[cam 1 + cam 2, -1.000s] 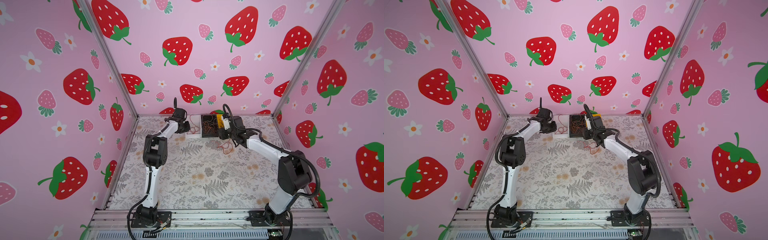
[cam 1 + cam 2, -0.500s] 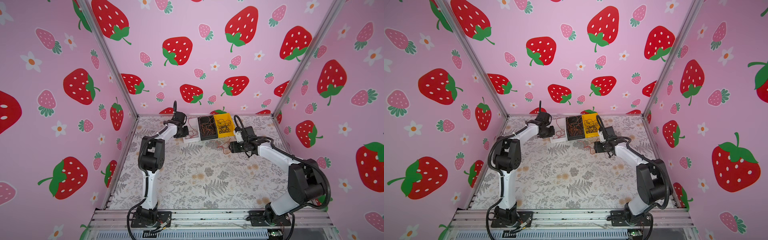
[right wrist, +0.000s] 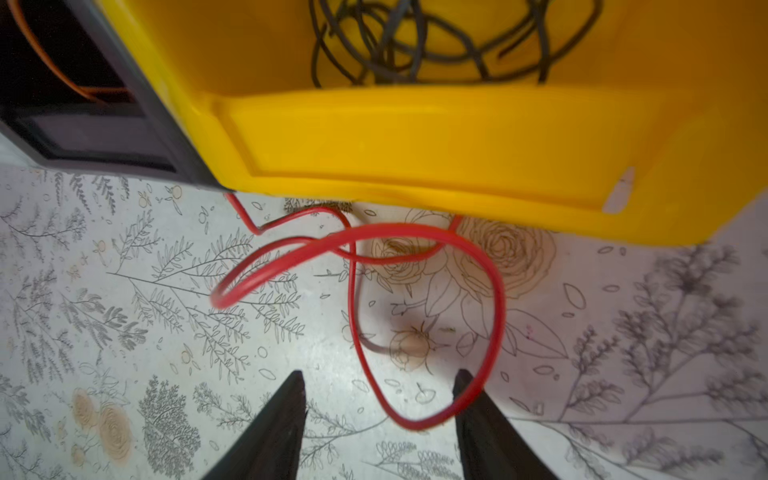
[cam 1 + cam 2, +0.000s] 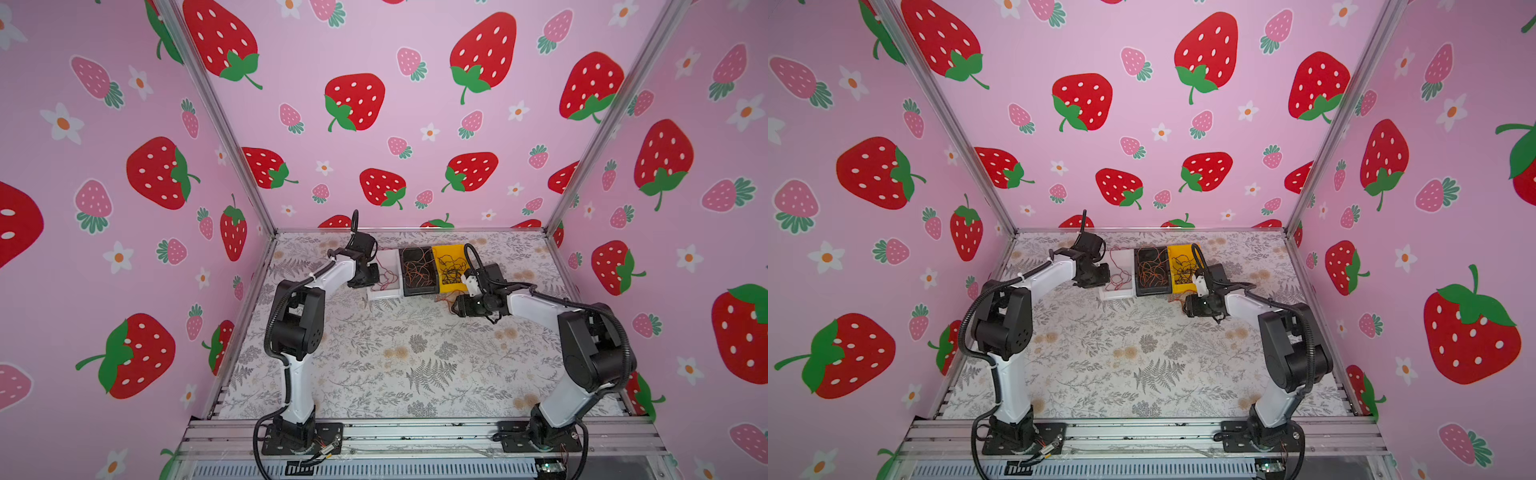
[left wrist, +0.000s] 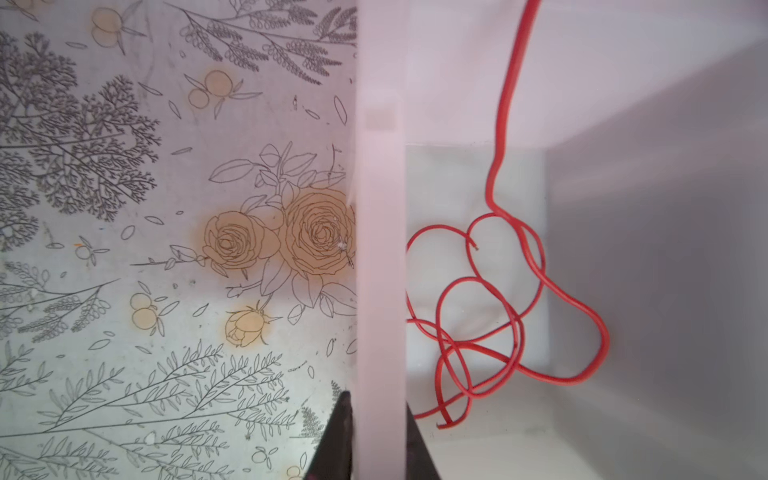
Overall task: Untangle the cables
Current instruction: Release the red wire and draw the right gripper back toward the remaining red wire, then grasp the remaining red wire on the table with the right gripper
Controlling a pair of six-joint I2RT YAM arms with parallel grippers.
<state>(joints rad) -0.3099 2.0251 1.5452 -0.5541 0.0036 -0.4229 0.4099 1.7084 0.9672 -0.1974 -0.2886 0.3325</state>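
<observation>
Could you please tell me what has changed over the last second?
The right gripper came from above the yellow tray down to the table in front of it, jaws open around a red cable loop; nothing grasped yet. The left gripper stays at the white tray wall, jaws either side.

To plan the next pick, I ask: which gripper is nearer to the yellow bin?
Right. The right gripper hovers just in front of the yellow bin, over a loose red cable. The left gripper grips the white tray's wall, left of the black tray.
</observation>
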